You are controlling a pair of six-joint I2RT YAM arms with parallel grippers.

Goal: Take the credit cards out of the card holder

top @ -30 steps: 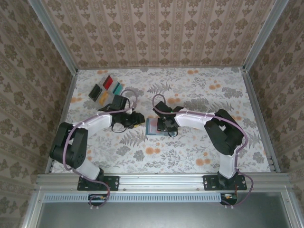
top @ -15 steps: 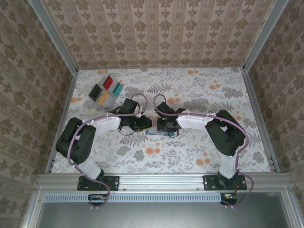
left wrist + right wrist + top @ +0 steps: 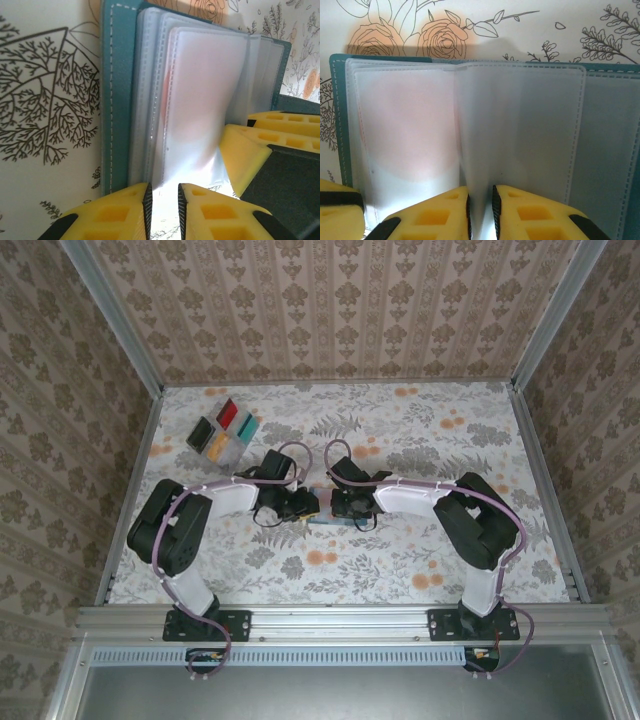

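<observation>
On the counter [image 3: 450, 440], the left arm [image 3: 220, 498] is arriving beside the right, bringing the left tool [image 3: 162, 200] up to the card holder [image 3: 117, 100], which is lying open just ahead of both tools. The right tool [image 3: 480, 200] is holding its jaws partly open around a clear sleeve [image 3: 465, 125]. Whether the left, jaws nearly together, is gripping one cannot be told. Several credit cards [image 3: 225, 427] are lying well beyond the left tool; a pink tint is suggesting another inside.
</observation>
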